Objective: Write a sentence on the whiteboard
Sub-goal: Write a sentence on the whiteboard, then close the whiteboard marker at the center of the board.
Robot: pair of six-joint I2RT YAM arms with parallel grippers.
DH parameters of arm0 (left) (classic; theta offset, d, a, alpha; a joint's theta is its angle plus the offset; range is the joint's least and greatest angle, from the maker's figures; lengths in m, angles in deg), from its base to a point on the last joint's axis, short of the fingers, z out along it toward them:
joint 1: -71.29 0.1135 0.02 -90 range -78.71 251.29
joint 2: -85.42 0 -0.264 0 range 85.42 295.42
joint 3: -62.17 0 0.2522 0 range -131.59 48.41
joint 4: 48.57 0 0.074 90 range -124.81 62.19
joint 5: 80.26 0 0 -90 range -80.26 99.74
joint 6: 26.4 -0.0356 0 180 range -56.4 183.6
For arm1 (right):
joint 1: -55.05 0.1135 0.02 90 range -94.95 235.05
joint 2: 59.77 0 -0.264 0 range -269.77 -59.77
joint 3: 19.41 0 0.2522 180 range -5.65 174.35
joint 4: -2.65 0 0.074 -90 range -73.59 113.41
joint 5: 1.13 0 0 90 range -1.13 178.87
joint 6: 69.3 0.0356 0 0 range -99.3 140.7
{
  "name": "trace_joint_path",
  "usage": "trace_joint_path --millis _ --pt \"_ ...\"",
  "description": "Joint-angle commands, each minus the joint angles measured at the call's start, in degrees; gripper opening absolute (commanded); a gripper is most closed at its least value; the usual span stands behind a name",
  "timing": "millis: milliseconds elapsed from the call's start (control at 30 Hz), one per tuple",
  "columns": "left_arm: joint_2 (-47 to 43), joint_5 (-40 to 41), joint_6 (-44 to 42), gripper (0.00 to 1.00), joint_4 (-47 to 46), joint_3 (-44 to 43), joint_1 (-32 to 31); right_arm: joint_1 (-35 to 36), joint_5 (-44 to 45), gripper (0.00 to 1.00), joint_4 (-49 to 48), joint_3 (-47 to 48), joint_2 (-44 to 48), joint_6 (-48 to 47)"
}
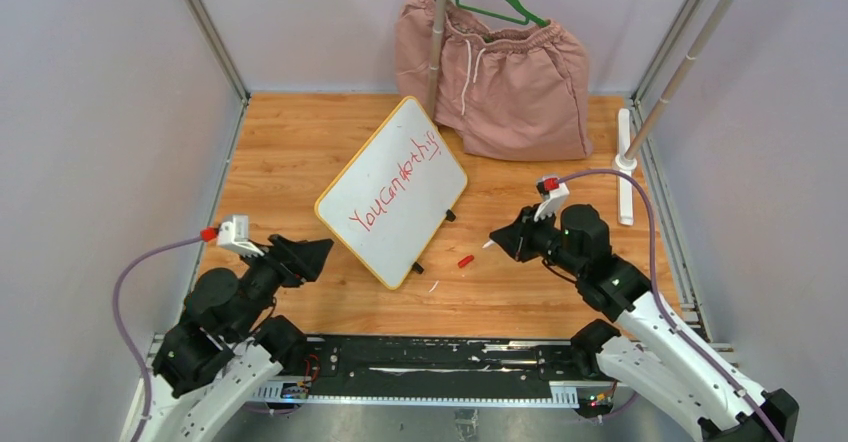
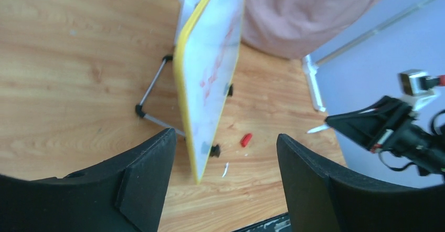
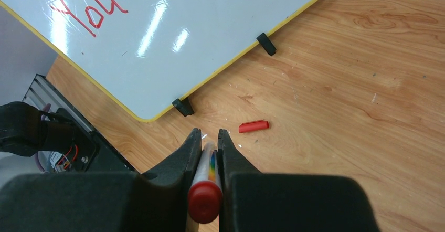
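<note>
Grips marker (image 3: 204,200) in R gripper (image 3: 209,134), jaws clamped on it. Holds L gripper (image 1: 325,251) spread wide, empty, near whiteboard's (image 1: 400,227) lower-left edge. Leaves whiteboard propped tilted mid-table (image 1: 300,152) w/ red sentence (image 1: 395,184) across; red cap (image 1: 465,260) btw board & R gripper.

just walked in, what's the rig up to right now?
The whiteboard stands tilted on its wire stand mid-table, with the sentence in red across it, roughly "YouCandothis". The right gripper is shut on a marker, off the board to its right. A small red piece, likely the cap, lies on the table between them. The left gripper is open by the board's near-left edge, holding nothing. The writing looks done.
</note>
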Motion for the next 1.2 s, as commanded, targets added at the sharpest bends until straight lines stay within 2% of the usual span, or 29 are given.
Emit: trace_joint_path --millis 0,67,167,267,433,600,833,967,1167 --pt "7.9 -3.2 -7.9 0.76 -0.9 -11.5 -0.2 0.5 0.5 0.0 1.4 0.7 2.7 -2.1" --pt "15.3 -9.3 -11.5 0.76 -1.0 -16.1 -0.2 0.5 1.4 0.0 2.8 0.8 4.1 -2.6" --pt "25.8 -22.3 -17.9 0.7 -1.2 -22.5 -0.1 0.5 2.7 0.0 4.6 1.2 5.9 -3.1" --pt "31.7 -27.8 -21.4 0.69 -1.4 -26.1 -1.1 0.5 4.7 0.0 7.5 2.7 7.1 -4.0" --pt "39.0 -27.1 -27.7 0.72 -1.4 -31.7 -8.7 0.5 9.4 0.0 12.4 3.9 10.4 -5.1" --pt "49.3 -18.6 -33.4 0.75 -1.4 -36.5 -20.8 0.5 12.9 0.0 15.2 3.2 15.3 -3.6" --pt "65.3 -22.6 -35.0 0.74 -1.3 -42.5 -22.4 0.5 18.6 0.0 18.8 2.6 21.5 -2.2" --pt "71.2 -23.3 -36.8 0.74 -1.4 -44.0 -23.2 0.5 20.4 0.0 20.6 1.2 25.7 -2.1" --pt "79.2 -21.7 -41.4 0.75 -1.5 -44.2 -24.7 0.5 22.5 0.0 22.1 1.2 27.2 -1.2"
